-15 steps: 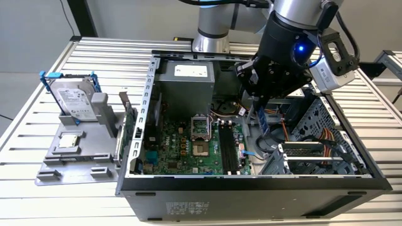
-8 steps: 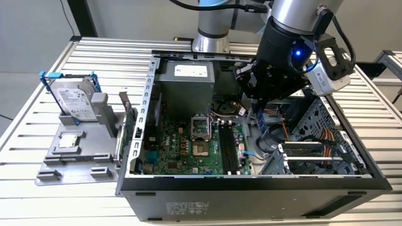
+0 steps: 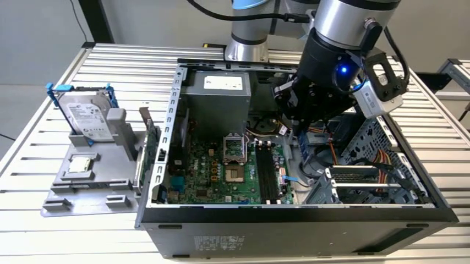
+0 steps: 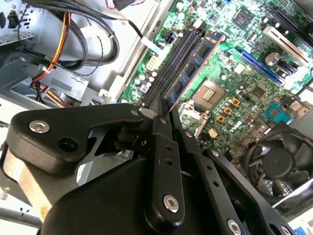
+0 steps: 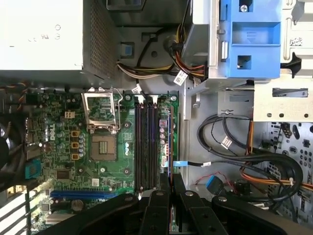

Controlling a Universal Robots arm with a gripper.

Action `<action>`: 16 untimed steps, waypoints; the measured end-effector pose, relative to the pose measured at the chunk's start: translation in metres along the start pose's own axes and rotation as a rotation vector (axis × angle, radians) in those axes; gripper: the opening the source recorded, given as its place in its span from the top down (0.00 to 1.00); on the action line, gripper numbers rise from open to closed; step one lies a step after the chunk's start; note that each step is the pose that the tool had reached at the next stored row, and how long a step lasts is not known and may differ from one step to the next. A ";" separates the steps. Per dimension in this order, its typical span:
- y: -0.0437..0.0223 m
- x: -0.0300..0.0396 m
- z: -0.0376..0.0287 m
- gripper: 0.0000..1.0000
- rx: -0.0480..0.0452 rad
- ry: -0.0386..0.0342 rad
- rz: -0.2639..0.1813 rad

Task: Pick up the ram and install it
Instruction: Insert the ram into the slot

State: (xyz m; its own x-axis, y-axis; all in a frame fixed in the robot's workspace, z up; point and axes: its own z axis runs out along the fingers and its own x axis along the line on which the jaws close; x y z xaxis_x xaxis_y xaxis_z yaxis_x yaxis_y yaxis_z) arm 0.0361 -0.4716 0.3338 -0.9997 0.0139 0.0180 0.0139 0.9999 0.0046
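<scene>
I am the gripper (image 4: 165, 108), and I hang inside the open computer case (image 3: 294, 215), right over the memory slots (image 5: 145, 142) on the green motherboard (image 5: 73, 147). My two fingers (image 4: 160, 147) are pinched close together with the ram (image 4: 195, 63) between them — in the second wrist view it is the thin stick with dark chips on it, reaching out from my tips toward the slots. I hold it near the middle of its length and on its thin edge, so that its long side runs the same way as the slots. That way it can go straight in, I think. In the first wrist view the ram (image 5: 169, 142) lines up beside the black slots, at the side near the loose cables (image 5: 234, 161).

In the exterior view, a gray tray (image 3: 85, 176) sits outside the case at that view's left. It keeps a hard drive (image 3: 87, 116) standing up and a small square chip (image 3: 80, 164) lying flat — each part has its own spot there. The socket (image 5: 102, 129) next to the slots is bare.
</scene>
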 end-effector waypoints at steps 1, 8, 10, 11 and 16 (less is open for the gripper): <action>0.0000 0.0000 0.0015 1.00 0.0001 0.0000 0.000; -0.0001 -0.0001 0.0135 1.00 0.0023 -0.0001 0.000; -0.0001 -0.0001 0.0135 1.00 0.0024 -0.0002 0.000; -0.0001 -0.0001 0.0135 1.00 0.0024 -0.0003 0.000; -0.0001 0.0010 0.0178 1.00 0.0022 -0.0009 0.000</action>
State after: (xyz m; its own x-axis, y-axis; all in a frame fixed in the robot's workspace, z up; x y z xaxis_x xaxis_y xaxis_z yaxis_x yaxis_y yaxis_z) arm 0.0348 -0.4716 0.3160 -0.9998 0.0138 0.0172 0.0138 0.9999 0.0024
